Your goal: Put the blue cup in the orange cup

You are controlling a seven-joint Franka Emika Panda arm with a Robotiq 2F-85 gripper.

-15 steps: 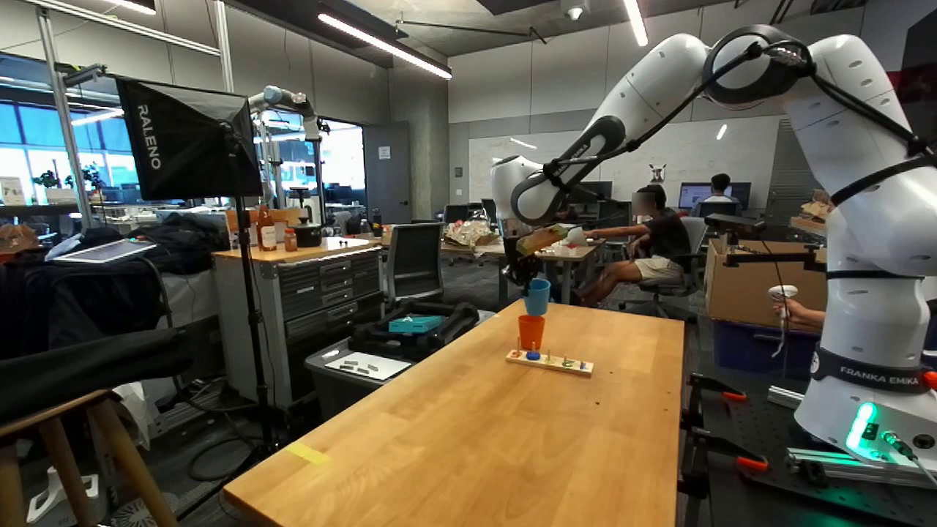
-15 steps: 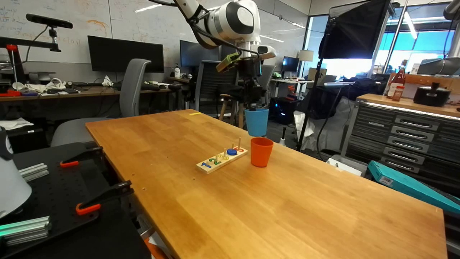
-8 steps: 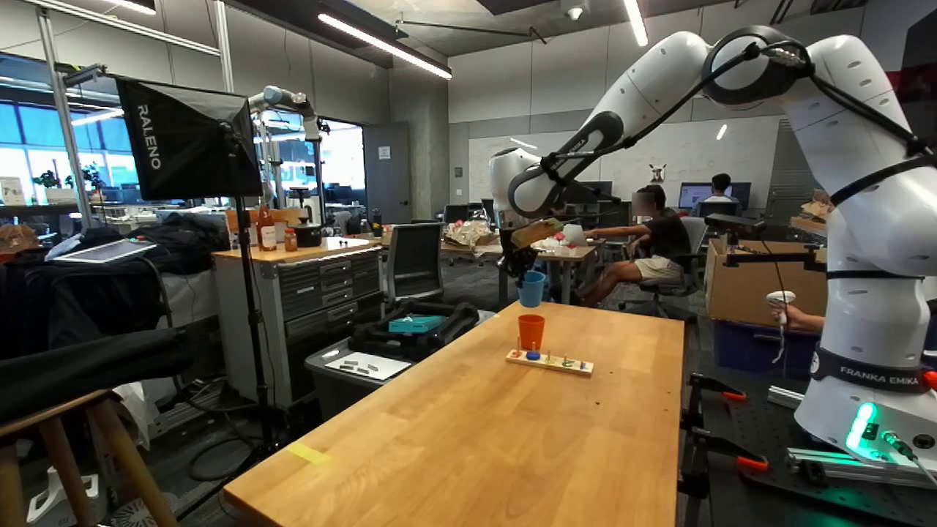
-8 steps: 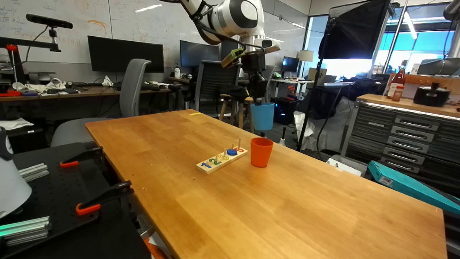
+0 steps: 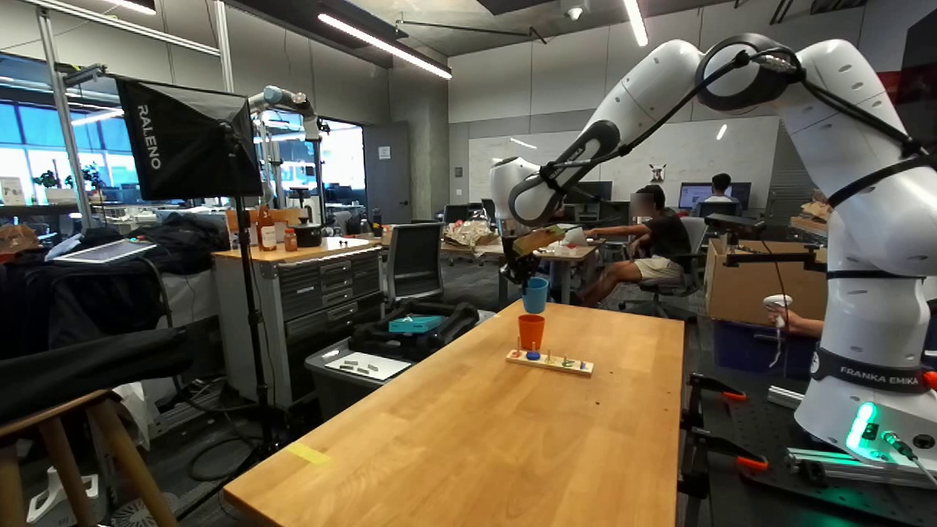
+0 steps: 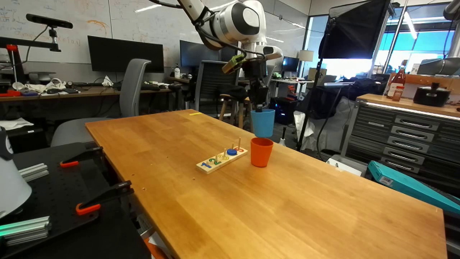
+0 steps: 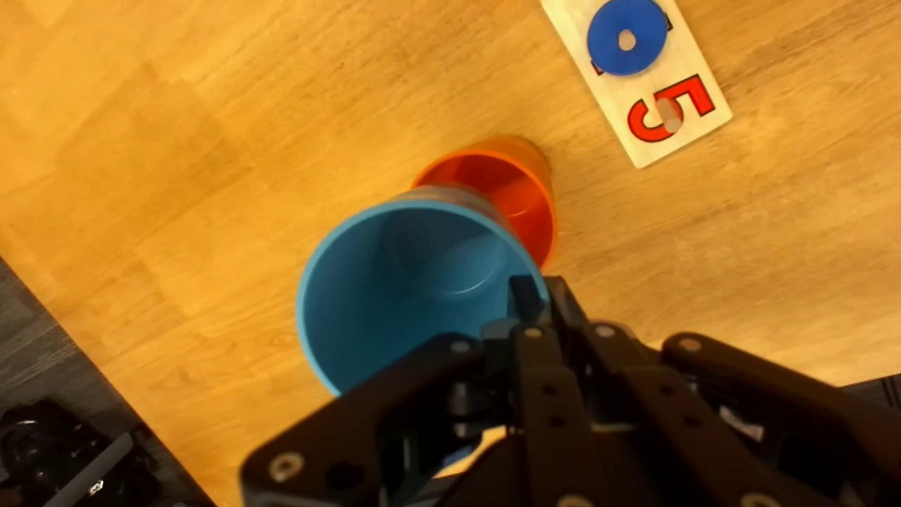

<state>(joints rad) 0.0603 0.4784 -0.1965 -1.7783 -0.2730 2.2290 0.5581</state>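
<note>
My gripper (image 7: pixel 547 299) is shut on the rim of the blue cup (image 6: pixel 263 124), with one finger inside the cup and one outside. The cup hangs upright, mouth up, and is empty in the wrist view (image 7: pixel 415 274). The orange cup (image 6: pixel 261 153) stands upright on the table, mouth up. In both exterior views the blue cup (image 5: pixel 535 295) is right above the orange cup (image 5: pixel 531 332), its base close to the orange rim. In the wrist view the blue cup covers part of the orange cup's mouth (image 7: pixel 510 186). The exact height gap is hard to tell.
A wooden number board (image 6: pixel 221 160) with pegs and a blue ring (image 6: pixel 232 152) lies beside the orange cup. The wooden table's (image 6: pixel 287 201) long edge runs close behind the orange cup. A softbox lamp (image 5: pixel 189 139) stands off the table.
The blue cup, held throughout, first rose and shifted sideways, then came down again over the orange cup. The orange cup and the number board have not moved.
</note>
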